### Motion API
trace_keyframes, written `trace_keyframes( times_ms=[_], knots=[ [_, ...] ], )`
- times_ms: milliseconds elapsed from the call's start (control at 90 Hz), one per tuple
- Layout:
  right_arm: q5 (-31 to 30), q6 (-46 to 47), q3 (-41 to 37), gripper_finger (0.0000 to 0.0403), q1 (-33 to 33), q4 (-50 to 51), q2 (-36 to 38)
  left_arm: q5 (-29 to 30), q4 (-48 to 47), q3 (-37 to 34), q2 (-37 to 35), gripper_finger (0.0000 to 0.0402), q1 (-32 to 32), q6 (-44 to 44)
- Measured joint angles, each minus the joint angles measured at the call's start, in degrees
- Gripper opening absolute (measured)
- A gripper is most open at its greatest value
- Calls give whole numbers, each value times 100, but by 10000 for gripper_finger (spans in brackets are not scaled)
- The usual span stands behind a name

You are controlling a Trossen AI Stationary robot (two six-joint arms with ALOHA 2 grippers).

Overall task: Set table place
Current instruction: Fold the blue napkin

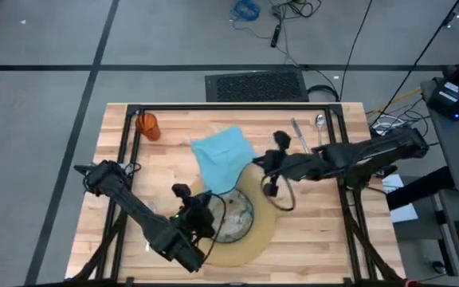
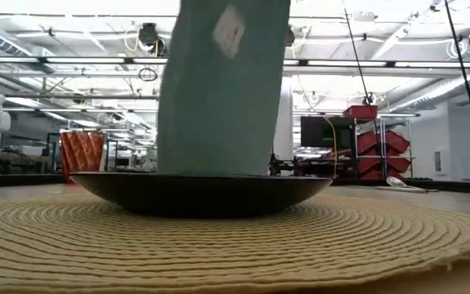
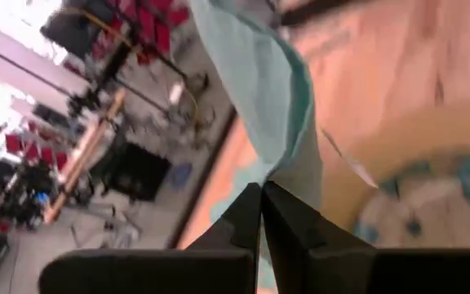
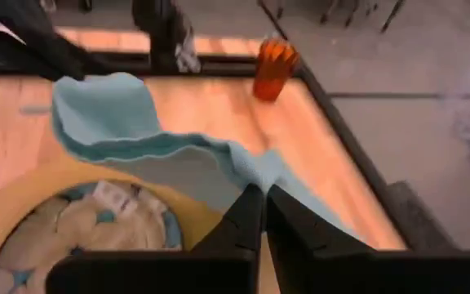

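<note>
A teal napkin [image 1: 223,159] is raised over the speckled plate [image 1: 237,219], which sits on the round tan mat [image 1: 265,231] on the table [image 1: 317,239]. My left gripper [image 3: 261,194] [image 1: 205,198] is shut on the napkin's near end. My right gripper [image 4: 263,196] [image 1: 256,165] is shut on its right edge. In the low view the napkin [image 2: 223,90] hangs down behind the plate's rim [image 2: 202,186]. An orange cup [image 1: 147,126] stands at the far left. The cutlery [image 1: 301,134] and a spoon [image 1: 319,121] lie at the far right. My left gripper pinches the napkin at a corner or fold [image 3: 280,167] between its two fingertips. The cloth runs away from the fingers in loose folds. One layer or several, I cannot tell. My right gripper pinches the napkin's edge [image 4: 255,175] between its two fingertips, coming from the table's right side. The cloth stretches away from the fingers in soft waves, above the mat and plate.
A black metal frame [image 1: 229,108] runs along the table's far edge and down both sides. Bare wood lies left of the mat and along the right side. A cable loop [image 1: 281,195] hangs below the right arm.
</note>
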State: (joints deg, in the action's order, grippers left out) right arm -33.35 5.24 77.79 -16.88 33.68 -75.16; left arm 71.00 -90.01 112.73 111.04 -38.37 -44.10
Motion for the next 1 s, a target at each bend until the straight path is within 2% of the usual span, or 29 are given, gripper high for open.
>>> trace_keyframes(
  times_ms=[156, 367, 489, 678, 1000],
  knots=[
    [-384, -406, 988, 0, -136, 742, 52, 496, 1, 1029, -13, 0, 30, 1115],
    [-556, -917, 2414, 0, -44, 1559, -101, 657, 0, 2220, -47, 0, 289, 2377],
    [-587, -931, 2893, 0, 149, 2077, -174, 747, 242, 2184, -198, 0, 520, 2935],
    [-492, -946, 2954, 0, 714, 2535, -259, 727, 231, 2196, -252, 0, 984, 3157],
    [381, -1515, 2950, 0, 2143, 2387, -535, 391, 207, 2194, -247, 0, 2094, 3931]
  ],
)
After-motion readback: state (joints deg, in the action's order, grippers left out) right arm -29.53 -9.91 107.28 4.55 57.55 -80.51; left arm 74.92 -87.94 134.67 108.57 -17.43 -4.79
